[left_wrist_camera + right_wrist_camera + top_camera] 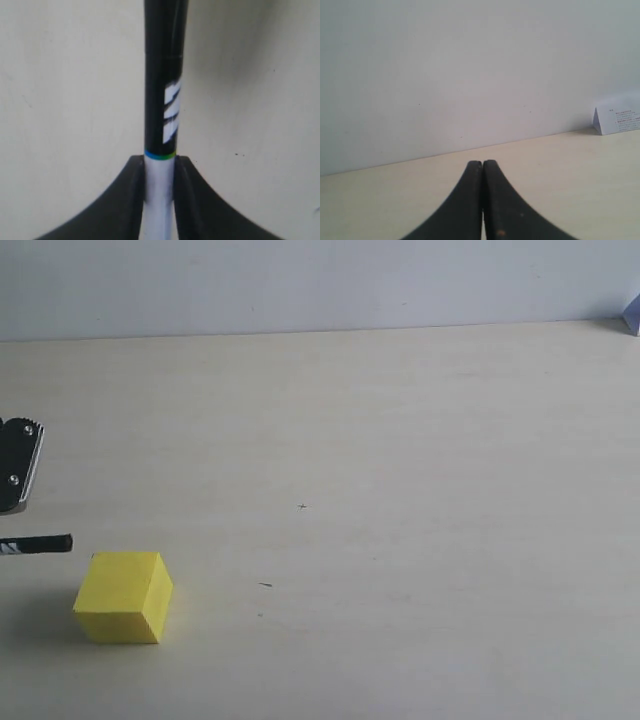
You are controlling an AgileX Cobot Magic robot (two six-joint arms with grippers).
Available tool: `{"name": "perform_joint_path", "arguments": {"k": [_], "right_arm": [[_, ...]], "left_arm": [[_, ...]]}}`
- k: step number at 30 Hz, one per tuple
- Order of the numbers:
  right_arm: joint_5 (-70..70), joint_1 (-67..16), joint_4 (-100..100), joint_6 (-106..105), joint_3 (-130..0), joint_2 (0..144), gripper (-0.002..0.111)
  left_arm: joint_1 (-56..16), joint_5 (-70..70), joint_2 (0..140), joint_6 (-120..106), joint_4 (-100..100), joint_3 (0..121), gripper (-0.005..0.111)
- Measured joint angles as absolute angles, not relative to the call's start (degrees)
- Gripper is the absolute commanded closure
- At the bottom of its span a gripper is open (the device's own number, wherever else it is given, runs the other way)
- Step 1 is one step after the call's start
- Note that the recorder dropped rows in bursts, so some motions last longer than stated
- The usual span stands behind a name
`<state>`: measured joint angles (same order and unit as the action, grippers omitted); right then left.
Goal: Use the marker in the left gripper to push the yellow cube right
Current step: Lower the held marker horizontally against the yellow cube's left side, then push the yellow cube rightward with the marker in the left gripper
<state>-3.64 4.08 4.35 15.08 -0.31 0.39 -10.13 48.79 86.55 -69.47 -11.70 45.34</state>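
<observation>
Exterior view: yellow cube [122, 597] sits at the near-left part of the desk [400, 460], w/ lots of bare surface to its right. Marker [38, 544] pokes in from the left edge, roughly level, black end pointing right. Its tip is just beside the cube's far upper-left corner. A small gap shows, so no contact as far as I can tell.

Judgement: push not begun. Approach looks nearly done, i.e. the tool is on the cube's left side. But the tip seems a bit behind the cube's middle, so it prob. needs to come forward/down before shoving. All the rightward travel is left to do.

Left wrist view: left hand [160, 170] is clenched on the marker, both black fingers pinching the white barrel right at the thin blue-green ring. The black half w/ white lettering sticks out ahead over the desk. Cube not in this view.

Right wrist view: right hand [483, 167] is closed on nothing, tips pressed together, held above the desk facing the wall. A small printed card [616, 119] stands at the far side. Not involved.

Cube look: plain bright yellow, matte, crisp edges, sits flat. Its right side face is a shade darker than the top and front. No marks or damage visible.
</observation>
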Motion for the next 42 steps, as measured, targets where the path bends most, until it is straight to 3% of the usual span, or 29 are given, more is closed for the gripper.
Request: {"name": "perform_joint_path", "arguments": {"k": [8, 26, 30, 36, 42], "right_arm": [[-3.6, 4.1, 4.3, 15.1, -0.3, 0.4, 0.108], [-3.6, 4.1, 4.3, 15.1, -0.3, 0.4, 0.108], [-3.6, 4.1, 4.3, 15.1, -0.3, 0.4, 0.108], [-3.6, 4.1, 4.3, 15.1, -0.3, 0.4, 0.108], [-3.6, 4.1, 4.3, 15.1, -0.3, 0.4, 0.108]], "left_arm": [[-6.0, 46.3, 92.5, -69.5, -13.1, 43.4, 0.107], [-6.7, 46.5, 94.0, -76.5, -8.4, 43.3, 0.107], [-9.4, 46.5, 94.0, -76.7, -7.8, 43.3, 0.107], [-19.9, 45.5, 94.0, -72.7, -7.1, 44.5, 0.107], [-15.6, 51.9, 94.0, -69.2, -11.3, 44.3, 0.107]]}}
